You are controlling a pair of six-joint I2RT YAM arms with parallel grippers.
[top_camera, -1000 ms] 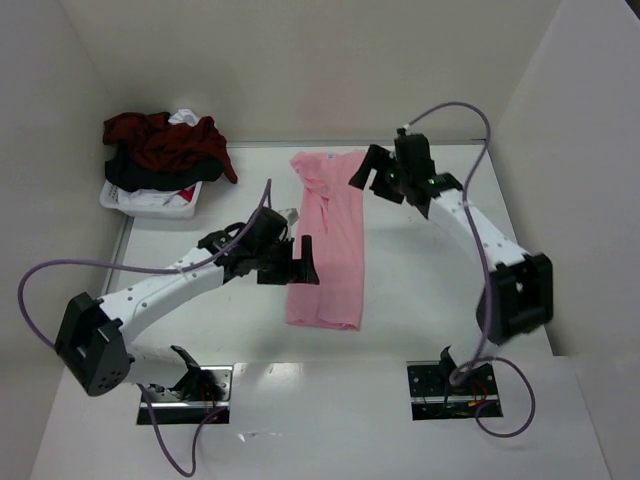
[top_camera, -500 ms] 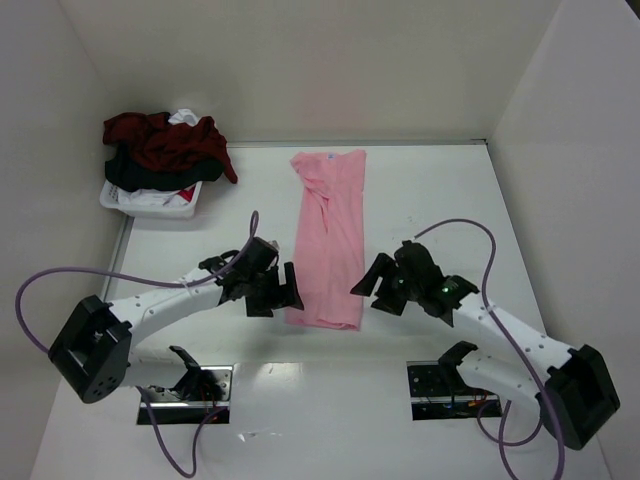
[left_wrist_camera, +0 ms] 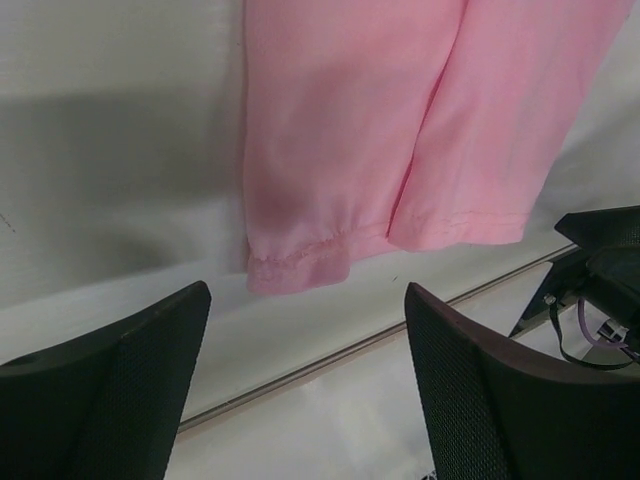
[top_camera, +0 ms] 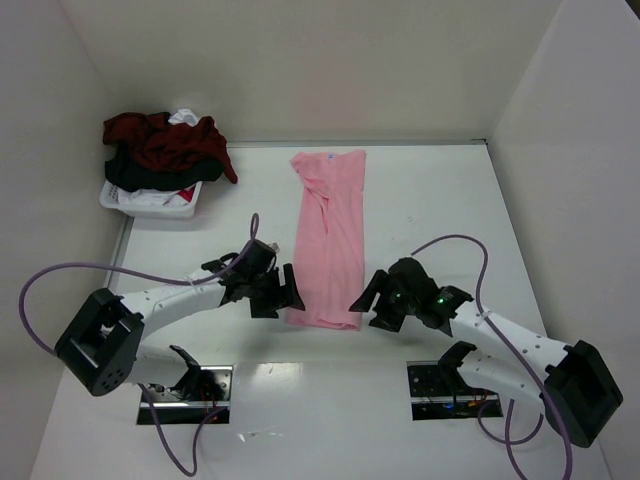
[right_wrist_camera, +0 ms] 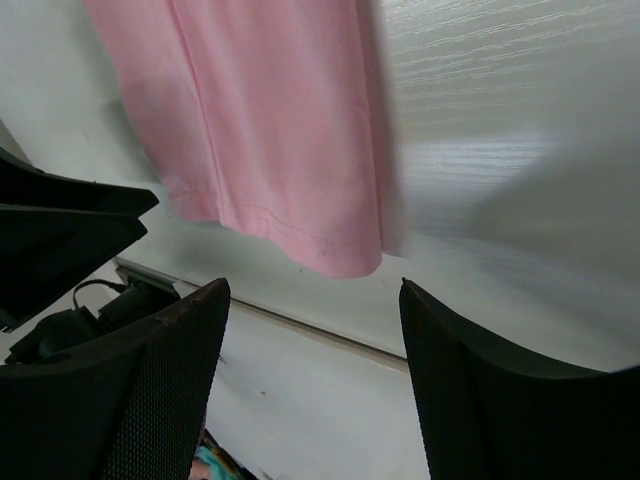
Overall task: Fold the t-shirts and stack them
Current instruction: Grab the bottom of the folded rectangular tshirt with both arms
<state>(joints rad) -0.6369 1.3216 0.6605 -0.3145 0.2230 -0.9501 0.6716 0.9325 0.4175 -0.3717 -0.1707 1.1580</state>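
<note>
A light pink t-shirt (top_camera: pixel 330 235) lies folded lengthwise into a long strip in the middle of the table, neck at the far end. Its near hem shows in the left wrist view (left_wrist_camera: pixel 340 150) and the right wrist view (right_wrist_camera: pixel 260 130). My left gripper (top_camera: pixel 287 291) is open and empty just left of the hem's near left corner. My right gripper (top_camera: pixel 366 304) is open and empty just right of the near right corner. Dark red, black and white shirts (top_camera: pixel 165 145) lie heaped at the far left.
The heap sits on a small white plastic basket (top_camera: pixel 150 203) at the far left by the left wall. White walls enclose the table on three sides. The table's near edge (left_wrist_camera: pixel 380 335) runs just below the pink hem.
My right arm has swung from the shirt's far end down to its near right corner. My left gripper has dropped from the shirt's middle to its near left corner. The shirt lies still.
</note>
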